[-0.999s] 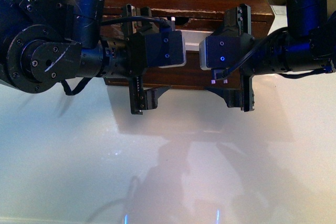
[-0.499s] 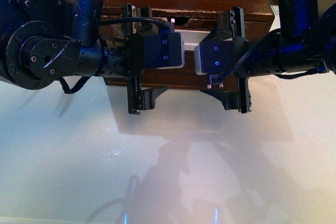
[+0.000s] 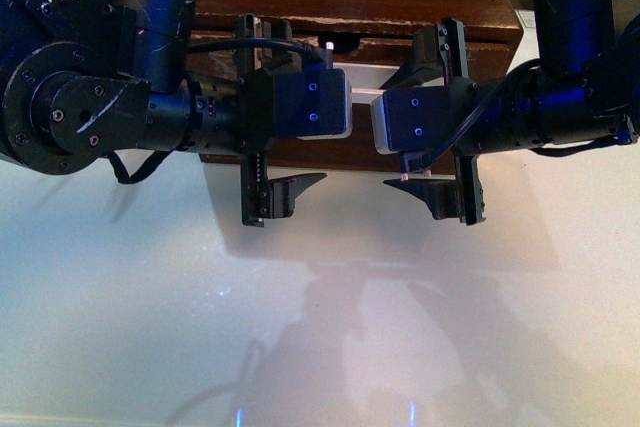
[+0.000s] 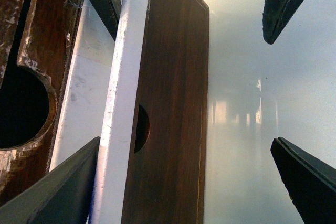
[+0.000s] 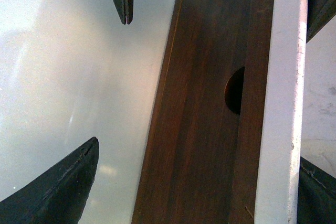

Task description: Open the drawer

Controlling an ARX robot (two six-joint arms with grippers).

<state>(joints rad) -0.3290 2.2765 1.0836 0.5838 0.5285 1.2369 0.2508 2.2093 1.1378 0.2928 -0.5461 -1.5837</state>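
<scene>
Sliding stiffly is expected of the wooden drawer (image 5: pixel 199 129), best pulled by its rigid bar handle (image 5: pixel 283 103), straddled by left gripper (image 3: pixel 285 107) and right gripper (image 3: pixel 422 112), jaws apart.

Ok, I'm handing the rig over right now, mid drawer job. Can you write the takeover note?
Left end effector: open, one finger tucked behind the white bar handle, the other out over the table.
Right end effector: open, hooked the same way from the opposite side.
Drawer: scratched whitish front, beside the plain handleless drawer front. I cannot tell how far out it is.
Done: a finger of each arm sits behind the handle.
Left: pull towards the robot, probably evenly with both arms, then let go.
</scene>
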